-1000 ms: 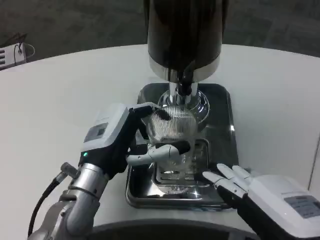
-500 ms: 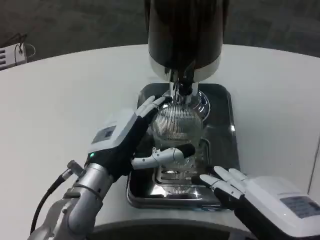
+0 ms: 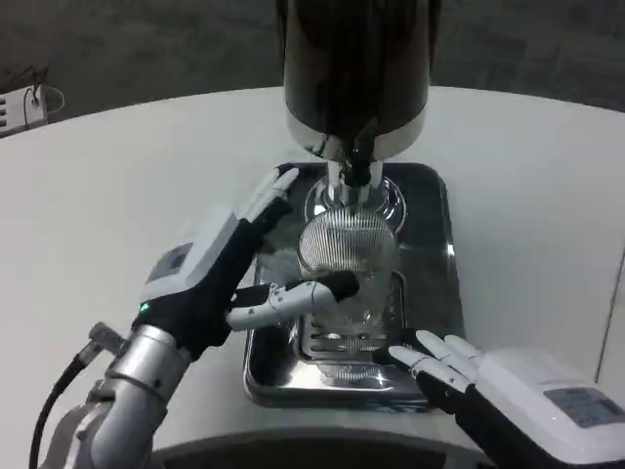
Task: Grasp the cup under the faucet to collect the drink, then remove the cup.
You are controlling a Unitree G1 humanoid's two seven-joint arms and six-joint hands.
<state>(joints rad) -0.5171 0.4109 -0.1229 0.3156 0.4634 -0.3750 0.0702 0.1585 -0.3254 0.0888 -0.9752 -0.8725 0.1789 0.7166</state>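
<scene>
At the near edge, about 5 o'clock, the right hand (image 3: 459, 366) hovers by the rim of the steel drip tray (image 3: 444, 244), fingers spread, holding nothing (likely waiting). Farther in, the left hand (image 3: 229, 269) reaches from 8 o'clock with its fingers apart; whether it grips is unclear. The ribbed clear cup (image 3: 349, 259) stands on the tray at its 3 o'clock, thumb across the cup's front. At 12 o'clock the faucet (image 3: 354, 168) hangs right above the cup, so placed to catch the drink.

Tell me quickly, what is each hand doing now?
Left hand: open, fingers spread beside the cup, not gripping it.
Right hand: open, holding nothing, by the tray.
</scene>
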